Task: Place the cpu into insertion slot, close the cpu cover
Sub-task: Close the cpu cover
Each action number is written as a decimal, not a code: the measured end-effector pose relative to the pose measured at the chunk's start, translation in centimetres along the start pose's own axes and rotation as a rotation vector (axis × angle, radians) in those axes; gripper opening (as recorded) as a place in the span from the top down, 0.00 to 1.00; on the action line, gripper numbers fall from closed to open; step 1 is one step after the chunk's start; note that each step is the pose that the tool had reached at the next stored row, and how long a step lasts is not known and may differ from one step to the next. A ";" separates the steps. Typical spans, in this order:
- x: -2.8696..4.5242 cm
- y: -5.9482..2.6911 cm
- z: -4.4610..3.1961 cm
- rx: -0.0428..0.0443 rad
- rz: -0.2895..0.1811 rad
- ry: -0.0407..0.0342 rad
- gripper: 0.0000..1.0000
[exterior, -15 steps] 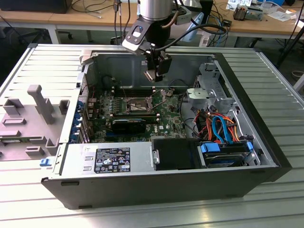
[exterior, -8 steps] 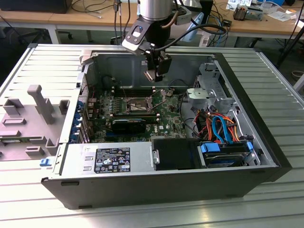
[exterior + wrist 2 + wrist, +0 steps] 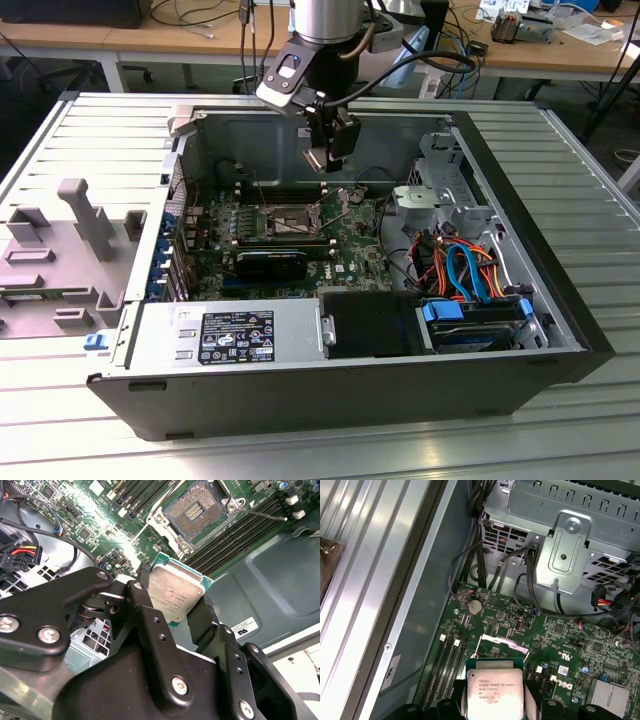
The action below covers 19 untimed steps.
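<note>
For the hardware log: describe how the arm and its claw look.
The arm ends in a shiny silver cylindrical wrist, with black cables looping off it and a grey box-shaped module mounted beside it. The claw is matte black: flat linkage bars joined by silver screws, narrowing to two fingers.

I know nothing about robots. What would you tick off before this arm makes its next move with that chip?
1. Grip: the cpu sits clamped between the fingers. Ok.
2. Insertion slot uncovered, its contacts showing in the second wrist view. Ok.
3. Nothing lying in the slot. Ok.
4. Lever wire lies beside the slot, not across it. Ok.
5. Chip lined up over the slot: in the exterior view the gripper hangs in the air above it, but exact alignment is unclear. Cannot tell.
6. Chip turned the right way for the slot. Cannot tell.
</note>
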State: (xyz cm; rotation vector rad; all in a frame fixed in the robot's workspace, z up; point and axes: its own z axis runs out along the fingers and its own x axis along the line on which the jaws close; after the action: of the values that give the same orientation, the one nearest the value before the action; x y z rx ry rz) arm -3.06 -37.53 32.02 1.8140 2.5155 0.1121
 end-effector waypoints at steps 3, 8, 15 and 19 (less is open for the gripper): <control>0.00 0.00 0.01 0.0000 0.003 -0.0002 0.45; 0.00 0.00 0.02 -0.0001 0.007 -0.0005 0.45; 0.00 0.00 0.03 -0.0001 0.011 -0.0008 0.45; 0.00 0.00 0.05 -0.0001 0.014 -0.0011 0.45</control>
State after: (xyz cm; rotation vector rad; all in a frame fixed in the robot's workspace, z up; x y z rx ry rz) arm -3.06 -37.53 31.97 1.8312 2.5024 0.1117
